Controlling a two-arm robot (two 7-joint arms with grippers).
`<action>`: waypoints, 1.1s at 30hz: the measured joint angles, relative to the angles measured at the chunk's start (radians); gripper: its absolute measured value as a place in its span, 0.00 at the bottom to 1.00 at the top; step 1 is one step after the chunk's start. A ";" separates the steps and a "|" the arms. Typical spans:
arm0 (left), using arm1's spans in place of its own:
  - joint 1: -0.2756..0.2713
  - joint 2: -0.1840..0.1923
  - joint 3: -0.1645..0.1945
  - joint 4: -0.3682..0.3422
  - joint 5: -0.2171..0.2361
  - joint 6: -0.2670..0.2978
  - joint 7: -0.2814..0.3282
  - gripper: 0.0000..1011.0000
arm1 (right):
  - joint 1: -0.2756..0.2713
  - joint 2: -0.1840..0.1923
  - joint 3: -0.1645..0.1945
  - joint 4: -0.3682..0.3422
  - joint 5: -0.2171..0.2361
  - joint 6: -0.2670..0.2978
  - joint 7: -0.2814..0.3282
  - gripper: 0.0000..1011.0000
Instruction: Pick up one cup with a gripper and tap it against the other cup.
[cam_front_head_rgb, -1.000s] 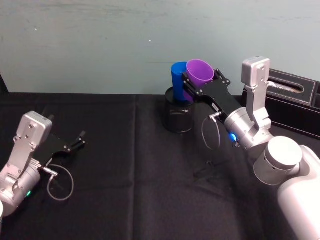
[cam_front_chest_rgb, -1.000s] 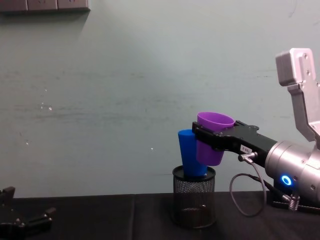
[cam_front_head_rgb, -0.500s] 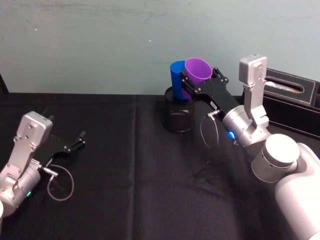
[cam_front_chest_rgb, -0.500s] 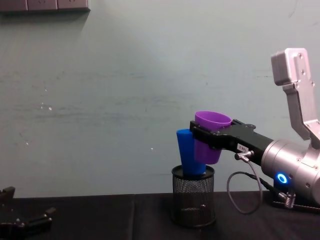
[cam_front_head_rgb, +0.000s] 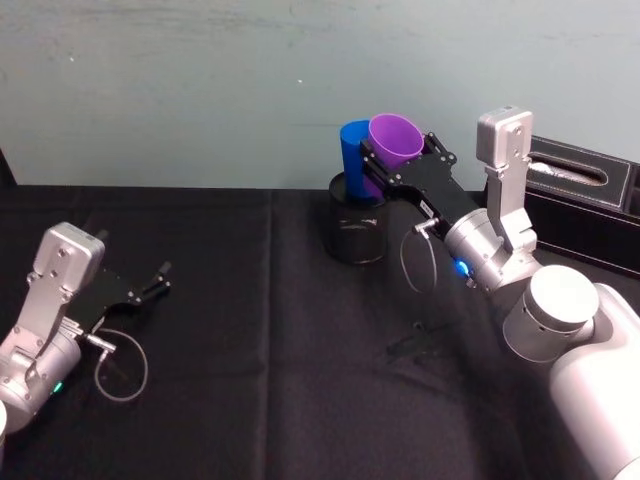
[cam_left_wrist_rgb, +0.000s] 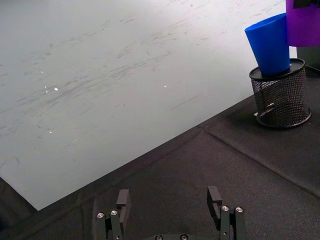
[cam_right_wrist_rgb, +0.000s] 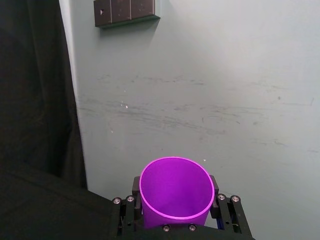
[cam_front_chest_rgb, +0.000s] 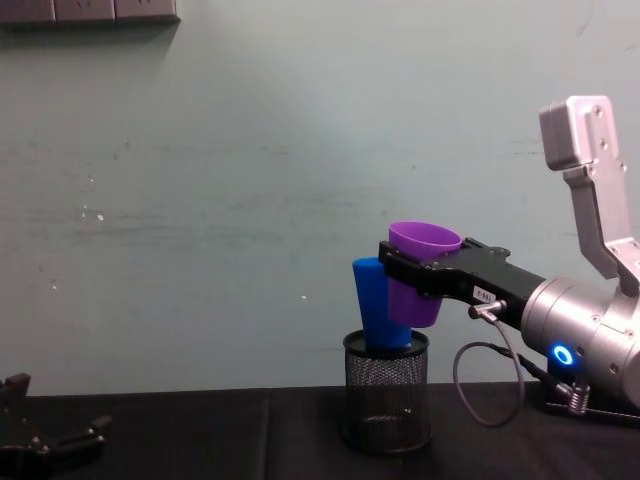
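Note:
My right gripper (cam_front_head_rgb: 395, 168) (cam_front_chest_rgb: 410, 280) (cam_right_wrist_rgb: 176, 210) is shut on the purple cup (cam_front_head_rgb: 397, 140) (cam_front_chest_rgb: 420, 272) (cam_right_wrist_rgb: 176, 190) and holds it upright in the air at the back of the table. The cup's side rests against the blue cup (cam_front_head_rgb: 352, 160) (cam_front_chest_rgb: 375, 315) (cam_left_wrist_rgb: 271, 44), a tall tumbler that stands on top of an upturned black mesh holder (cam_front_head_rgb: 357, 232) (cam_front_chest_rgb: 386, 392) (cam_left_wrist_rgb: 281, 99). Far from both cups, my left gripper (cam_front_head_rgb: 150, 284) (cam_left_wrist_rgb: 170, 201) lies open and empty low over the table's left side.
A black cloth (cam_front_head_rgb: 280, 340) covers the table. A black box (cam_front_head_rgb: 590, 200) stands at the back right, behind my right arm. A green wall (cam_front_chest_rgb: 250, 180) closes off the back edge.
My right gripper has carried the purple cup slightly left, closing it against the blue cup. The left arm has stayed still.

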 joint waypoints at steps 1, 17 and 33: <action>0.000 0.000 0.000 0.000 0.000 0.000 0.000 1.00 | 0.000 0.001 0.000 0.000 -0.001 0.000 0.000 0.73; 0.000 0.000 0.000 0.000 0.000 0.000 0.000 1.00 | -0.047 0.023 0.004 -0.092 0.010 0.055 0.001 0.73; 0.000 0.000 0.000 0.000 0.000 0.000 0.000 1.00 | -0.132 0.074 -0.002 -0.244 0.024 0.130 -0.005 0.73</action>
